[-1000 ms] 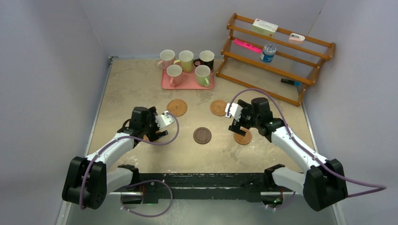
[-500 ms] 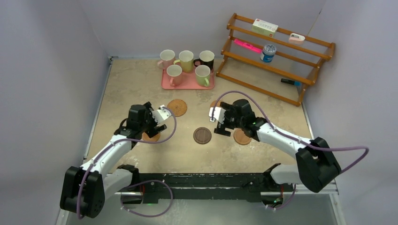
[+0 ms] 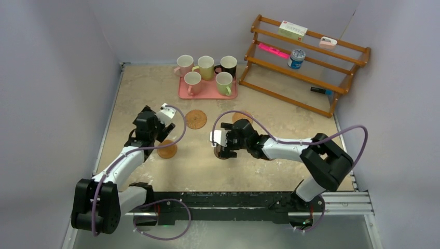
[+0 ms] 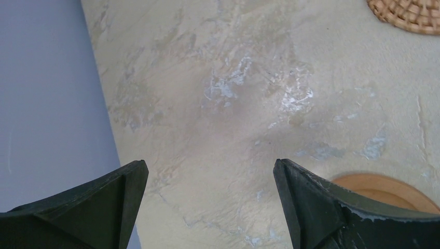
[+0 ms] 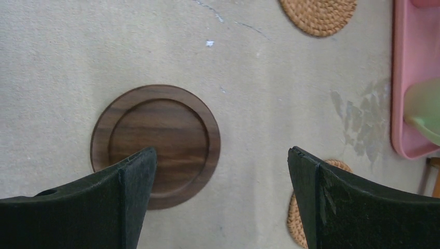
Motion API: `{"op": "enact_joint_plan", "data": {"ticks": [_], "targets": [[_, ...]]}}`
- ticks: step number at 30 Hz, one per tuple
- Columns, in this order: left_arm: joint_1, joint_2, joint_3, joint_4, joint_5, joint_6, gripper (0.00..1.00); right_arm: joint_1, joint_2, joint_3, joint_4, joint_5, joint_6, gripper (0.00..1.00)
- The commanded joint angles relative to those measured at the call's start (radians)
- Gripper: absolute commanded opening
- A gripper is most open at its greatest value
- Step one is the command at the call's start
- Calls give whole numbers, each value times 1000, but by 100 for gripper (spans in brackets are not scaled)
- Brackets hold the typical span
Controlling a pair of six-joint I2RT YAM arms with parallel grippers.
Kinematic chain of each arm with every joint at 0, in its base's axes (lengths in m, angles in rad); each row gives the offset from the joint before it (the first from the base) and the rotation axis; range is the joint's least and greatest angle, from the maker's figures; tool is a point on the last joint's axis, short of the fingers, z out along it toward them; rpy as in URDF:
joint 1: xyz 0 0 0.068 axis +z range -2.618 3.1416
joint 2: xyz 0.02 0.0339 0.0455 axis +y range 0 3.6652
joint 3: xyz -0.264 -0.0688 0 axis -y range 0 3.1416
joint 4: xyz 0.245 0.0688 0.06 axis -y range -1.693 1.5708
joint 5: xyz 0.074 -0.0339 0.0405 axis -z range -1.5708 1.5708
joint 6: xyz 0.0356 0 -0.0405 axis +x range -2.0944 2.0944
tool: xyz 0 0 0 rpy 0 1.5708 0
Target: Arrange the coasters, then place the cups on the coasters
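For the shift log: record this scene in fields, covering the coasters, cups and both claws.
coasters: four visible, all bare
cups: five, all on pink tray
left claw: open, empty, beside tan coaster
right claw: open, empty, partly over dark brown coaster

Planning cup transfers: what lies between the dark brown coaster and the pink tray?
Bare tabletop flanked by two woven coasters between dark brown coaster and pink tray, per the right wrist view.

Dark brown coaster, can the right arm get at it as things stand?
Probably yes. The right tool hangs open just over the dark brown coaster, which lies flat with nothing on it; the nearest woven coasters sit apart from it.
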Motion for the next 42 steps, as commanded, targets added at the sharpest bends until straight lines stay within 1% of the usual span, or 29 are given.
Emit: {"op": "enact_joint_plan", "data": {"ticks": [1,7,14,18,19,21,25,27,29,32,35,37,42], "targets": [[19,-21,37,75,-42,-59,100,37,44,44,89,47,34,98],[22,-21,27,101,-65,-70,100,79,108,54,171,89,95,98],[26,-19,28,107,-76,-80,100,118,176,74,202,158,122,98],[27,-21,26,102,-72,-81,100,122,167,88,195,184,136,98],[27,-19,26,102,-70,-82,100,122,156,101,175,202,141,98],[27,-23,27,101,-65,-82,100,117,116,141,79,193,170,98],[27,-44,42,89,-33,-75,100,86,15,254,-94,186,179,98],[27,-60,58,74,1,-64,100,72,-13,332,-208,201,205,98],[27,-60,81,72,23,-58,100,52,-33,397,-274,224,239,98],[27,-30,147,38,62,-71,100,-5,-48,471,-306,255,313,98],[27,14,225,-8,103,-113,100,-102,-17,566,-359,275,411,98],[27,39,254,-11,133,-135,100,-150,28,650,-397,294,459,98],[25,159,386,-20,235,-183,100,-216,186,871,-484,291,544,98]]}}
